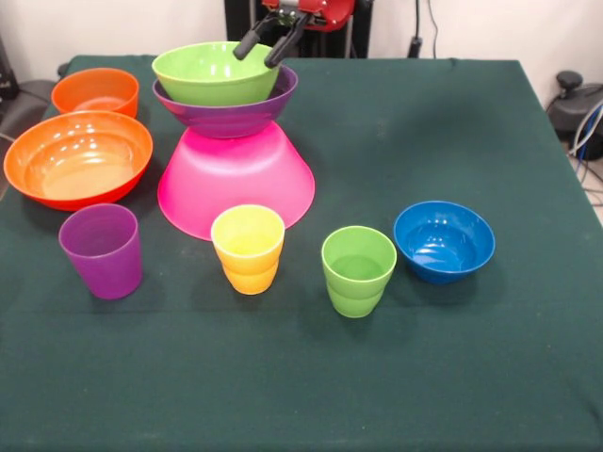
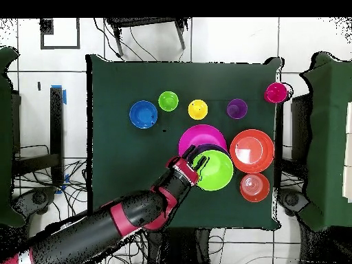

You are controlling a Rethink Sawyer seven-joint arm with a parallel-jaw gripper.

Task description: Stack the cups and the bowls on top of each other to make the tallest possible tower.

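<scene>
The tower stands at the table's middle-left: an inverted pink bowl [image 1: 236, 184], a purple bowl [image 1: 226, 115] on it, and a lime green bowl [image 1: 212, 73] nested on top. My gripper [image 1: 257, 55] is open, its two black fingers [image 1: 285, 42] spread just at the green bowl's far rim, holding nothing. In the overhead view the gripper [image 2: 190, 166] sits at the edge of the lime green bowl [image 2: 214, 170]. The purple cup [image 1: 102, 250], yellow cup [image 1: 248, 248] and green cup [image 1: 358, 270] stand upright in a row in front of the tower.
The large orange bowl [image 1: 78, 158] and the small orange bowl [image 1: 95, 91] sit left of the tower. The small blue bowl [image 1: 444, 240] sits at the right. A red-pink cup [image 2: 276, 91] stands at the table's corner in the overhead view only.
</scene>
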